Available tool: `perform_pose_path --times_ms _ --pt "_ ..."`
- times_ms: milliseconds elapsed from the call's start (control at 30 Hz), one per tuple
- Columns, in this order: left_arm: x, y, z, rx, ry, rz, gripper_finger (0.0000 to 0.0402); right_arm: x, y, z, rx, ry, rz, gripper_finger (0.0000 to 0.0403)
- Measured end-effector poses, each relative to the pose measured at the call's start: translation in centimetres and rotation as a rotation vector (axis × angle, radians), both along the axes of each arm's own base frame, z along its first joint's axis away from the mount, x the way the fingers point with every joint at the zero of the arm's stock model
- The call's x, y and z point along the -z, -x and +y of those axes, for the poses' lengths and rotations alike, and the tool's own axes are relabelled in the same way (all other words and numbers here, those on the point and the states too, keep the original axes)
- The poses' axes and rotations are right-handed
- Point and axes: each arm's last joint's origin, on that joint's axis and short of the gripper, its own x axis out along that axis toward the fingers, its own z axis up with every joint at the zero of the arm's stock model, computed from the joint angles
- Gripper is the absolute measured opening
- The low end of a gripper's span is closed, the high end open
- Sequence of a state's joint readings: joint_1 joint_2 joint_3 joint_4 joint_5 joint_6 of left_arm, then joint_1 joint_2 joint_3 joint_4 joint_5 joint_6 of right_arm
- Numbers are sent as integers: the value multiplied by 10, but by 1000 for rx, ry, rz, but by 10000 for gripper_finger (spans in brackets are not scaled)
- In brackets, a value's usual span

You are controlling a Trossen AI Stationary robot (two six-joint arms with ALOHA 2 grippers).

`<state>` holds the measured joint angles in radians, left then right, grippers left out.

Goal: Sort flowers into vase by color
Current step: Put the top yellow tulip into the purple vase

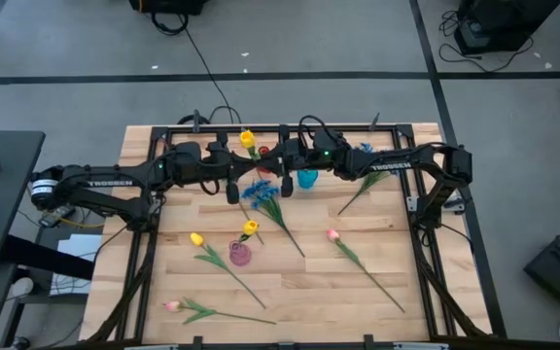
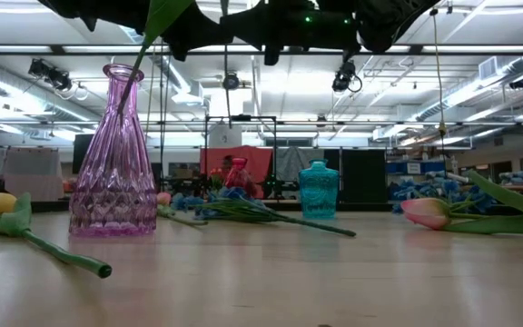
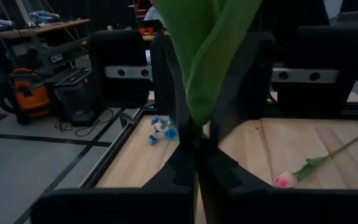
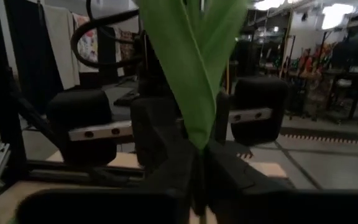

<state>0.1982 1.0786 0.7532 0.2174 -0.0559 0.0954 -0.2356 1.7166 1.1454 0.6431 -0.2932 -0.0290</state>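
Both arms meet above the table's far middle. My left gripper (image 3: 197, 149) and my right gripper (image 4: 197, 152) face each other, the left shut on and the right opening around the same yellow tulip (image 1: 247, 139), whose green leaves (image 3: 207, 56) rise above the fingers. A pink vase (image 1: 240, 255) stands mid-table with a yellow tulip (image 1: 251, 227) stuck in it by its stem (image 2: 133, 82). Lying flat on the table are a yellow tulip (image 1: 196, 238), two pink tulips (image 1: 332, 234) (image 1: 171, 305) and two blue blooms (image 1: 259, 190) (image 1: 366, 149). My left gripper pinches the tulip's stem just below its leaves (image 3: 196, 127) between both fingers, coming level from the table's left. The flower stands upright, lifted clear of the table. My right gripper is opening around the same stem below the leaves (image 4: 199, 144), level from the table's right; the leaves stand upright above its fingers.
A teal vase (image 1: 306, 178) and a small red vase (image 1: 263, 153) stand under the joined arms. A black frame (image 1: 163, 130) runs along the table's far edge and sides. Bare wood lies at the near right corner (image 1: 358, 311).
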Motion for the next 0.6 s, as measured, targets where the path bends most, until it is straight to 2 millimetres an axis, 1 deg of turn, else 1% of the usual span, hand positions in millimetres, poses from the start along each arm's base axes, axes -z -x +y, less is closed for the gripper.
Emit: perform_pose_path --times_ms 133,233,333,467,600 --pt "-1 2 0 -2 0 -2 8 -1 3 1 -13 -13 30 128" --pt "-4 6 -2 1 -6 -18 8 -8 8 3 -17 -24 49 180" --pt "-6 16 -5 8 -12 -46 8 -19 19 3 -12 -36 73 217" --pt "-6 38 -14 28 -20 -95 7 -40 41 7 8 -40 88 240" --pt "-1 61 -23 59 6 -132 8 -43 70 13 47 -38 75 241"
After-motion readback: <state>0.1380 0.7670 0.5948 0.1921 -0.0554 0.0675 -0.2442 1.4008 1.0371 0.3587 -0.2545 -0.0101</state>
